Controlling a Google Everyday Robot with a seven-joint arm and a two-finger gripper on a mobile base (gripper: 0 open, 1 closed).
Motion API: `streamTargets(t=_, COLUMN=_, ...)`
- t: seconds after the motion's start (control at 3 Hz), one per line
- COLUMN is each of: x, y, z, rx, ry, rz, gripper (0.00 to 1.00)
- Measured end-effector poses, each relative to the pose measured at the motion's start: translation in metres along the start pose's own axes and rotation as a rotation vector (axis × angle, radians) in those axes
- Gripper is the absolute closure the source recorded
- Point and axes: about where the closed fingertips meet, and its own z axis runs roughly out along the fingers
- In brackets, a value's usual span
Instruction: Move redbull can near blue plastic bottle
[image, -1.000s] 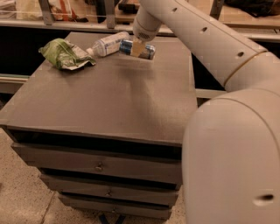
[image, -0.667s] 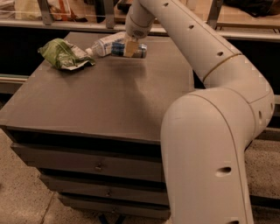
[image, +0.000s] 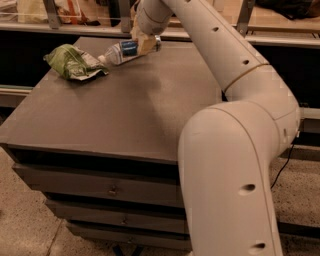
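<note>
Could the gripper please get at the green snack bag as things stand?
Probably, though not freely: the gripper, at the far side, holds the redbull can, and the blue plastic bottle lies between it and the bag.

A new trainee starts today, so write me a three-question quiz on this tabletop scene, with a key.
1. True or false: the green snack bag lies near the table's far left corner.
2. What does the end effector grip at the table's far edge? A) redbull can B) mug C) spoon
3. Fill in: the blue plastic bottle lies ___ the bag and the can.
Key: 1 true; 2 A; 3 between.
</note>
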Motion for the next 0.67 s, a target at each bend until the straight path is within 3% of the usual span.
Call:
streamTargets(t=0.33, x=-0.001, y=-0.002, z=0.015, rx=-0.012, ry=-0.034, rz=-0.052, gripper=1.0)
streamTargets(t=0.67, x=0.004, y=0.008, z=0.03, rx=-0.062, ry=-0.062, rz=-0.062, gripper=0.99)
